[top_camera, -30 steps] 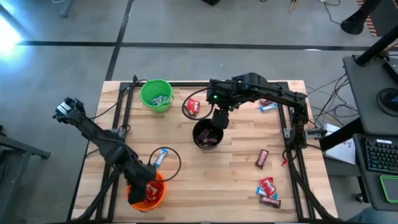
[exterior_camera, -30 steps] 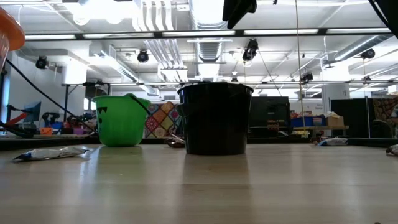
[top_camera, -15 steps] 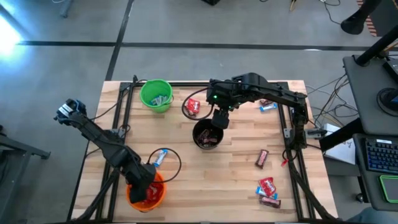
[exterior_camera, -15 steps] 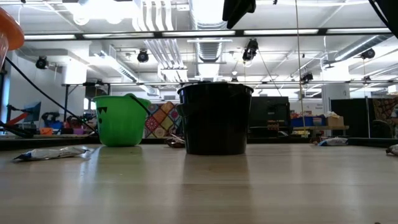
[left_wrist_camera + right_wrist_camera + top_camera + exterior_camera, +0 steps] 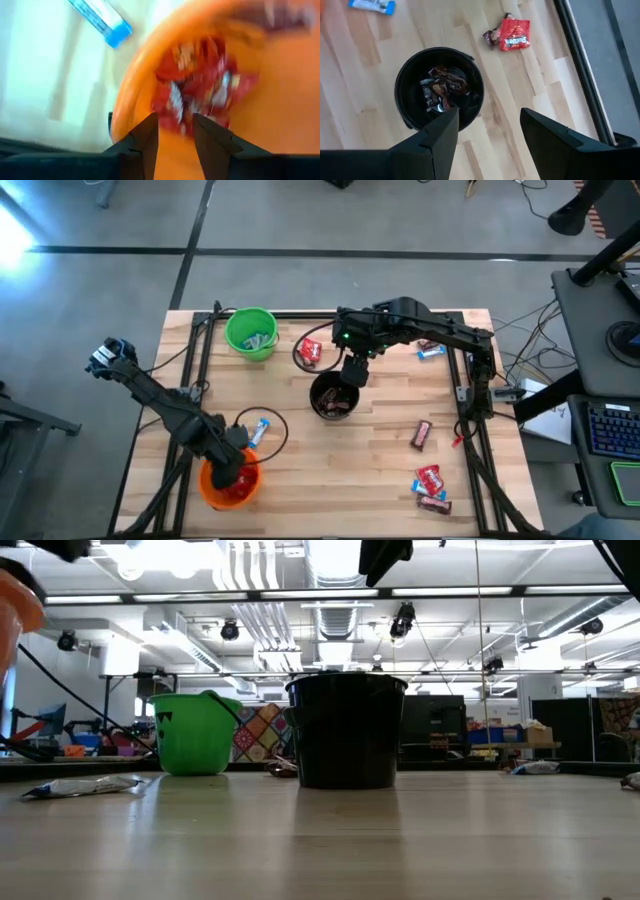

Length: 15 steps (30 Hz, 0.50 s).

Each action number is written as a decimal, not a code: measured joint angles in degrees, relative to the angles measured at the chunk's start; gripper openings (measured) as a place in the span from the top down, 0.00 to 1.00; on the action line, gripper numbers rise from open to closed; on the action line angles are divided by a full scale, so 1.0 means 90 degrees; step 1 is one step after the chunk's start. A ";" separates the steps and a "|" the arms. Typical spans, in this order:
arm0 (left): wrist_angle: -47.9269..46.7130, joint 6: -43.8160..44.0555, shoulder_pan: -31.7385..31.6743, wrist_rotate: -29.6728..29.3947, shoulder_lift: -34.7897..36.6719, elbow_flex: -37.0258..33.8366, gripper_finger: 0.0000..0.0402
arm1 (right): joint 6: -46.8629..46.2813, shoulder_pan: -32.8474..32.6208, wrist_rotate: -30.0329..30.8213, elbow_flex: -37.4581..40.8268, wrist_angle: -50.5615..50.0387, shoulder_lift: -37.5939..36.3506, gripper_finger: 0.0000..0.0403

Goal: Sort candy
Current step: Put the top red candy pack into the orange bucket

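My left gripper [image 5: 232, 463] [image 5: 175, 117] points down over the orange cup [image 5: 225, 490] [image 5: 125, 100] at the table's near left. It is open, with nothing between its fingers. Red candy [image 5: 200, 80] lies in that cup. A blue-and-white candy [image 5: 260, 430] [image 5: 100, 20] lies flat on the table just beyond the cup. My right gripper [image 5: 352, 372] [image 5: 490, 117] hangs open and empty above the black cup [image 5: 332, 397] [image 5: 410, 80], which holds dark brown candy [image 5: 442, 85].
A green cup [image 5: 250, 333] [image 5: 195, 733] stands at the far left. Loose candy lies on the table: red [image 5: 310, 352] [image 5: 514, 35] beside the black cup, blue [image 5: 432, 352] at the far right, brown [image 5: 422, 435] and red [image 5: 428, 478] at the near right. Black cables [image 5: 275, 430] loop from my arms above the table.
My left gripper has tipped to point more steeply down and gone a little toward the table's far side over the orange cup. The cup shows shifted slightly the same way. My right arm has kept still.
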<state>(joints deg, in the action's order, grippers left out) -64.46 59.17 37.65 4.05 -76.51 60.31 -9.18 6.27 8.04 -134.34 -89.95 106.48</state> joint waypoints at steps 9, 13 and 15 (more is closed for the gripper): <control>0.0085 -0.0526 -0.0524 -0.0732 0.0620 -0.0002 0.87 | -0.0477 0.0237 0.0412 0.0051 0.0000 0.0015 0.48; 0.0552 -0.0679 -0.0536 -0.0173 0.0757 -0.0002 0.91 | -0.0482 0.0315 0.0408 0.0052 0.0000 0.0015 0.48; 0.0694 -0.0790 -0.0525 0.0008 0.0797 -0.0002 0.91 | -0.0477 0.0360 0.0408 0.0053 0.0000 0.0017 0.48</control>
<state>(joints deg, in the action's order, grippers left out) -58.21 52.05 32.92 4.12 -69.33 60.29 -13.48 9.51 11.71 -133.86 -89.95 106.63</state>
